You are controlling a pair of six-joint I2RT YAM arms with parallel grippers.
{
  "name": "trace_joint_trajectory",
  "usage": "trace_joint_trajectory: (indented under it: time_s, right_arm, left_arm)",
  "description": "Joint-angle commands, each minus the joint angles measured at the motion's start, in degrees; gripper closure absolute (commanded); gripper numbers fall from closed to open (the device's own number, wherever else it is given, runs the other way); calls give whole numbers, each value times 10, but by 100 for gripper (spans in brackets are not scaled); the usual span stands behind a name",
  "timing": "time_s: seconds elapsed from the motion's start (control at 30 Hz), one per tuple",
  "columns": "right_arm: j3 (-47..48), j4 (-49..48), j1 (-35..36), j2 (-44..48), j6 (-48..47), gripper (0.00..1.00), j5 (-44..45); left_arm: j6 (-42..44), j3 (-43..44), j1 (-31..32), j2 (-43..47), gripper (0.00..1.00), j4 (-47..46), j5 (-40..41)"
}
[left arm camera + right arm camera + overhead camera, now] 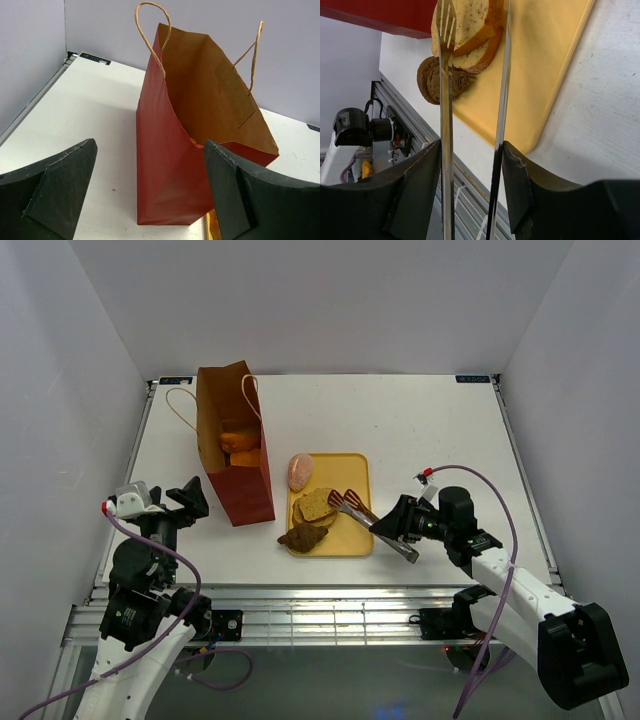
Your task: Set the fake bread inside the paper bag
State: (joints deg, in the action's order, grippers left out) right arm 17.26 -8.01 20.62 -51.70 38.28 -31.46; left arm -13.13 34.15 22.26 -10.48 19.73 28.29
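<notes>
The reddish-brown paper bag [245,485] [170,165] stands upright and open, with orange fake bread [240,445] inside it. My left gripper [192,502] [150,150] is open just left of the bag, touching nothing. On the yellow tray [352,475] [540,75] lie speckled slices [316,506] [470,30] and a brown croissant [302,536] [432,80]. A pink roll [300,471] rests on the tray's far left corner. My right gripper [394,526] [471,150] is shut on silver tongs [362,513] [445,100]. The tongs' arms are spread, their heads over the slices.
The bag's cord handles [180,410] [150,35] stick out to the left and above. The table's near edge and metal rail [320,595] [420,135] run just in front of the tray. White walls close the table in on three sides.
</notes>
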Motion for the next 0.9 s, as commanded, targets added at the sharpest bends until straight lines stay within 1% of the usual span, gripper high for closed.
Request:
trace_joint_trajectory:
  time_s: [0.0,0.1,0.23,0.33,0.47,0.57,0.77,0.87]
  right_arm:
    - [-6,-45,-1,-16,2,44,-22]
    - [-6,-48,-1,-34,2,48,-29]
    - [1,-42,-1,-29,0,64,-28]
    - [16,-16,-1,-11,-8,70,-20]
    - [49,37,-1,17,-31,72,12]
    - [71,57,-2,41,-34,73,19]
    - [102,72,-2,67,-30,73,24]
    - [117,77,-2,73,-35,74,9]
  left_arm:
    - [1,-1,2,-12,2,5,-9]
    - [1,-1,2,-13,2,5,-12]
    - [1,-1,2,-10,2,5,-10]
    - [1,-1,2,-8,2,5,-10]
    - [1,-2,2,-8,2,4,-10]
    - [1,-2,2,-6,2,5,-10]
    - [1,-1,2,-4,2,5,-8]
    - [1,-1,2,-2,2,5,-8]
